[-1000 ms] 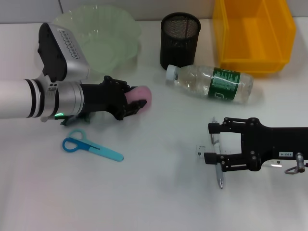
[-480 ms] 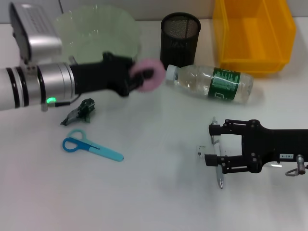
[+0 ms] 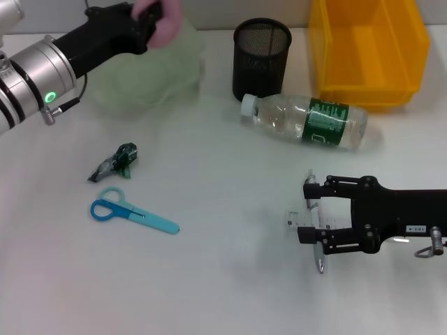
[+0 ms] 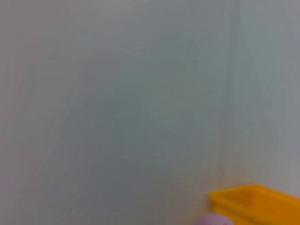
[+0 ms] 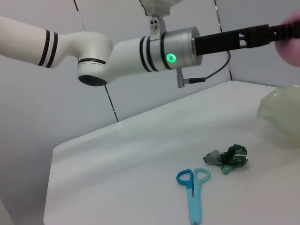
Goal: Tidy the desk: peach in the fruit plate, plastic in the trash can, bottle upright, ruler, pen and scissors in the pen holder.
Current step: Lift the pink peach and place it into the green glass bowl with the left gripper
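Observation:
My left gripper (image 3: pixel 152 15) is shut on the pink peach (image 3: pixel 162 21) and holds it in the air over the back of the pale green fruit plate (image 3: pixel 150 77). The peach's edge (image 4: pixel 213 220) shows in the left wrist view. My right gripper (image 3: pixel 305 209) hangs open above the desk (image 3: pixel 223 293), with the silver pen (image 3: pixel 319 244) lying under its fingers beside a clear ruler end (image 3: pixel 290 218). The bottle (image 3: pixel 307 120) lies on its side in front of the black pen holder (image 3: pixel 260 56). The blue scissors (image 3: pixel 133 215) and the crumpled plastic (image 3: pixel 117 160) lie at the left.
The yellow trash can (image 3: pixel 367 49) stands at the back right, behind the bottle. In the right wrist view the left arm (image 5: pixel 178 42) spans above the scissors (image 5: pixel 193 190) and plastic (image 5: pixel 229 157).
My left arm has lifted the peach off the desk and carried it back and up over the fruit plate. The right arm has stayed put.

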`<state>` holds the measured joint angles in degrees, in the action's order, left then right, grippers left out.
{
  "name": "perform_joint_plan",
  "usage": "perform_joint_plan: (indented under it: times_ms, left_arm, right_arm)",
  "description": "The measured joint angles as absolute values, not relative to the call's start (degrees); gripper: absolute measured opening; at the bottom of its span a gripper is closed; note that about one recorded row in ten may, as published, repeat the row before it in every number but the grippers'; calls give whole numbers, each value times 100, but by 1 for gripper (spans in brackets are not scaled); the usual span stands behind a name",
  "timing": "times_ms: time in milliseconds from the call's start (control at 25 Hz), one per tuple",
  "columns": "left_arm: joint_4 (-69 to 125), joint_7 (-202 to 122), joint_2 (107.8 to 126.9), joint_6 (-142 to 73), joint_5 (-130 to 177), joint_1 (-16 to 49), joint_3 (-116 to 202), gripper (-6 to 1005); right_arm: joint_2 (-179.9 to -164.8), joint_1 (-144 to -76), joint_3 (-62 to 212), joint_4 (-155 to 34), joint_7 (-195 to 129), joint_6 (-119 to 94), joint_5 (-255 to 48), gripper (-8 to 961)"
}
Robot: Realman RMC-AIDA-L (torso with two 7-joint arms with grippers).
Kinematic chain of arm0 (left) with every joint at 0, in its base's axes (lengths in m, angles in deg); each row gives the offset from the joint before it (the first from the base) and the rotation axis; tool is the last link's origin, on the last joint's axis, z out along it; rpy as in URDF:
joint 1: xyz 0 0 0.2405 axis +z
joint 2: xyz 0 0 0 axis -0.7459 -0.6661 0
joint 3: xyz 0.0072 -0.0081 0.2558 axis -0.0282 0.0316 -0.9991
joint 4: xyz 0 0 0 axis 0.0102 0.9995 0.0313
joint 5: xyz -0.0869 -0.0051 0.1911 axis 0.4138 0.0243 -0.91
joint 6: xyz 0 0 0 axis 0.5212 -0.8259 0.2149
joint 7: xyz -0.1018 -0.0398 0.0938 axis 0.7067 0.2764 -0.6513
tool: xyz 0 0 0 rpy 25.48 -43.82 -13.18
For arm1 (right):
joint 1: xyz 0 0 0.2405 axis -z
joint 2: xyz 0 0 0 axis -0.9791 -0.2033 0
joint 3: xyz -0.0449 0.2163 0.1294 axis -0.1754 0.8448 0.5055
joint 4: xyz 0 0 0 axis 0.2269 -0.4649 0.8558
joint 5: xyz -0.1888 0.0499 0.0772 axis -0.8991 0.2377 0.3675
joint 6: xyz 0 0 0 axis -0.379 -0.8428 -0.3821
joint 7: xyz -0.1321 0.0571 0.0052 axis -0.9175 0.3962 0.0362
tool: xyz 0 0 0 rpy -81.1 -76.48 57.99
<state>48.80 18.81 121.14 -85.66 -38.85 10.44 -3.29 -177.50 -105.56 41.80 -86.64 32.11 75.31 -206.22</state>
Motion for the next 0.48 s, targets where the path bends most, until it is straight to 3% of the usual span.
perform_joint_plan:
  times_ms: [480]
  left_arm:
    - [4312,1117,12153,-7075,-2791,672,-330,102]
  right_arm:
    - [-17765,-10559,4171,-8664,3174,7531,-20622,822]
